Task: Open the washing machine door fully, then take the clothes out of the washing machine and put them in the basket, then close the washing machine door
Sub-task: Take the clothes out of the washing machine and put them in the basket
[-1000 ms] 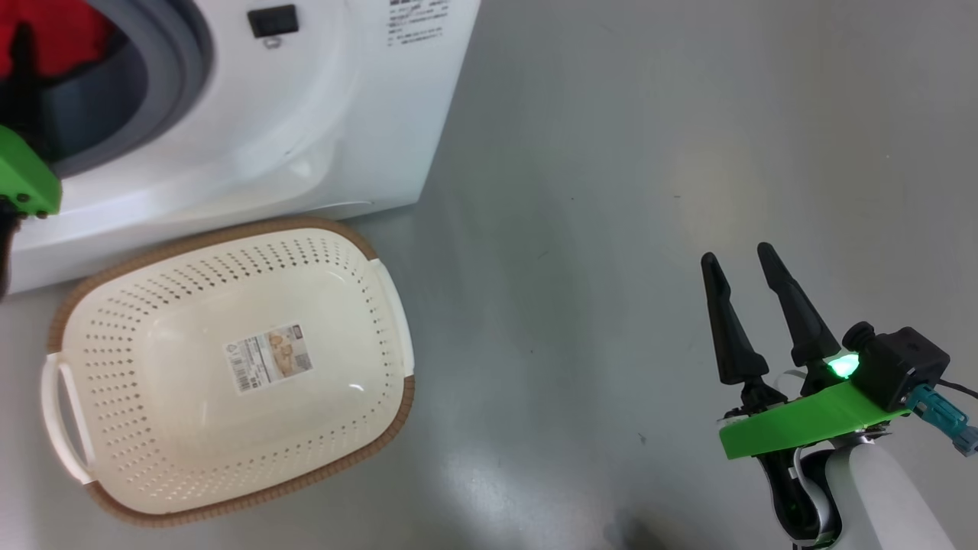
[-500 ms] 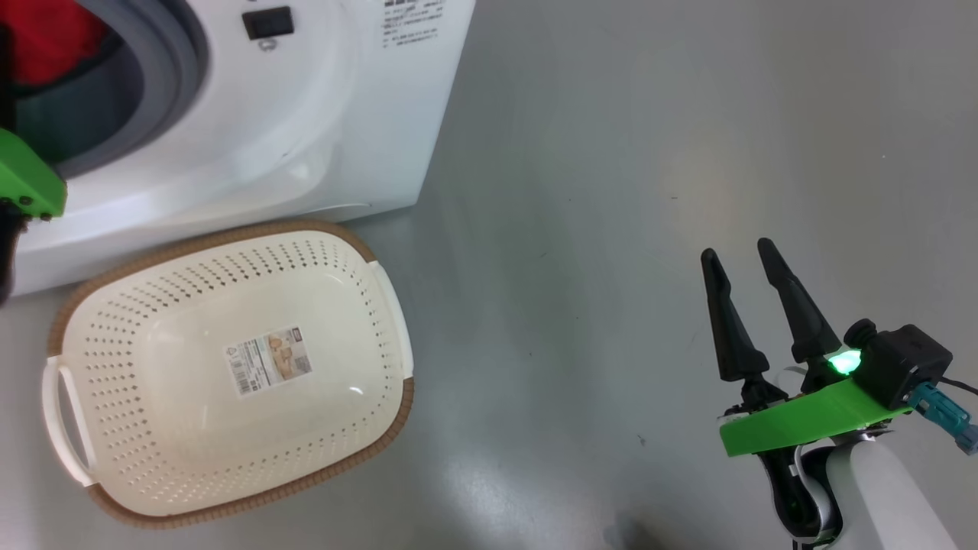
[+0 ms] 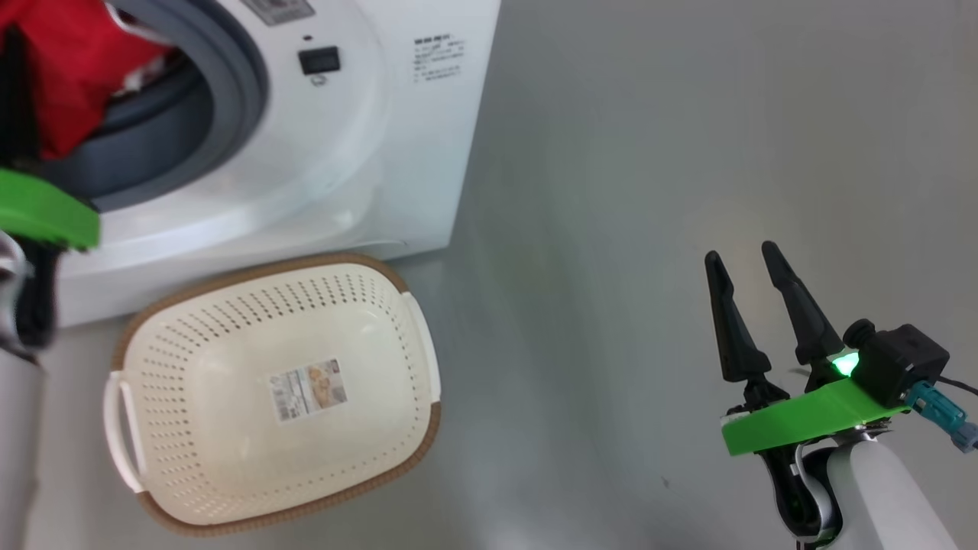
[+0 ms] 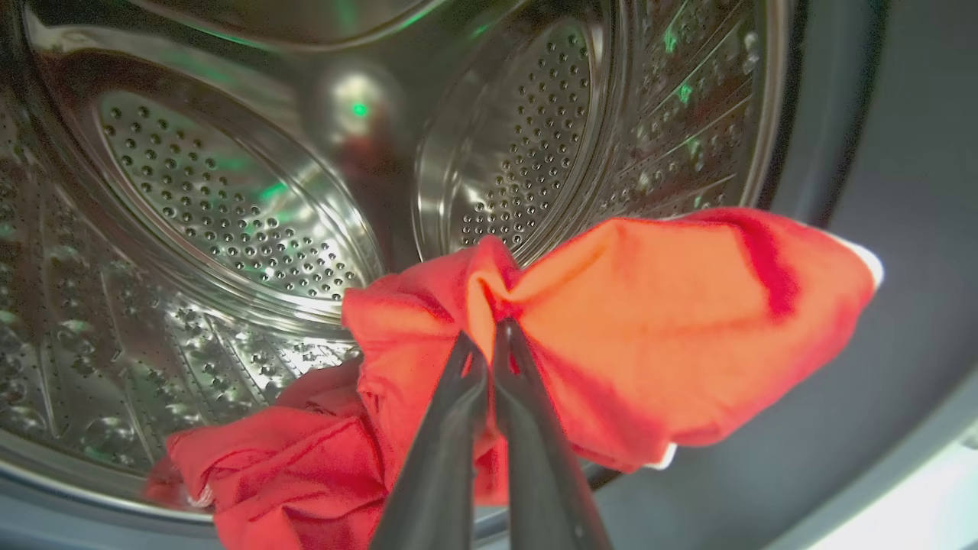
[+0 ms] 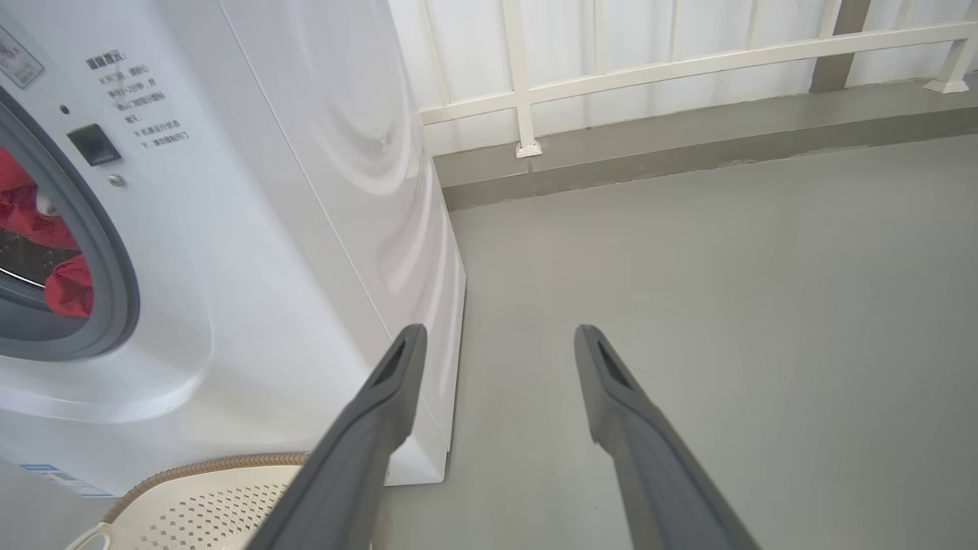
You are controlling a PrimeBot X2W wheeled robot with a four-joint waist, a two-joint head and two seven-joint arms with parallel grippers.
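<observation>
The white washing machine [image 3: 367, 153] stands with its opening bare; its door is out of view. In the left wrist view my left gripper [image 4: 489, 336] is shut on a fold of the red clothes [image 4: 649, 328], lifted at the mouth of the steel drum [image 4: 229, 221]. More red cloth [image 4: 260, 466] trails over the drum's lip. From the head view the red clothes [image 3: 69, 76] are still inside the grey rubber ring [image 3: 237, 99]. The cream basket [image 3: 229, 428] sits empty on the floor in front of the machine. My right gripper [image 3: 741, 256] hangs open, far to the right.
Grey floor [image 3: 649, 153] stretches to the right of the machine. A white railing [image 5: 527, 92] and a low kerb run along the far side behind it. The basket's rim [image 5: 221, 462] lies well to the left of my right gripper [image 5: 497, 336].
My left gripper has closed on the red cloth. The head camera has shifted, so the machine and basket sit further right and lower. The right arm has moved only slightly.
</observation>
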